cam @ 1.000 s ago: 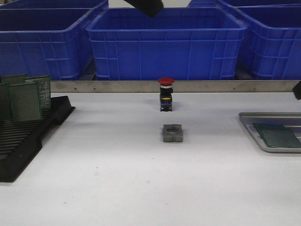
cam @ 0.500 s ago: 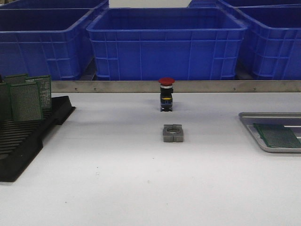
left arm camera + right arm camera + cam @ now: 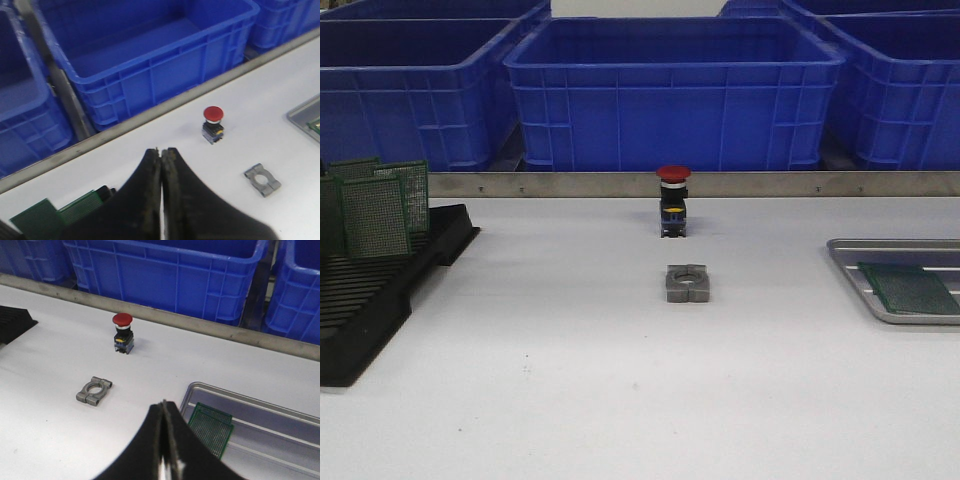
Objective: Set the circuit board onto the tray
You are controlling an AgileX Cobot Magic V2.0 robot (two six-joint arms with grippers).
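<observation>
Green board [image 3: 907, 288] is seen lying flat in the tray [image 3: 850, 262], at the right edge of the white counter [image 3: 620, 400]. In the right wrist view the board [image 3: 210, 426] sits at the tray's left end. More boards [image 3: 375, 215] stand upright in the black rack [image 3: 380, 290] at far left. A red-capped button [image 3: 673, 200] and a grey metal clamp [image 3: 687, 283] are set mid-counter, apart from each other. Blue bins [image 3: 670, 90] are lined behind a metal rail. Left pincer [image 3: 161, 152]: fingers together, nothing held, above the counter. Right pincer [image 3: 164, 405]: fingers together, nothing held, above the tray's near edge.
</observation>
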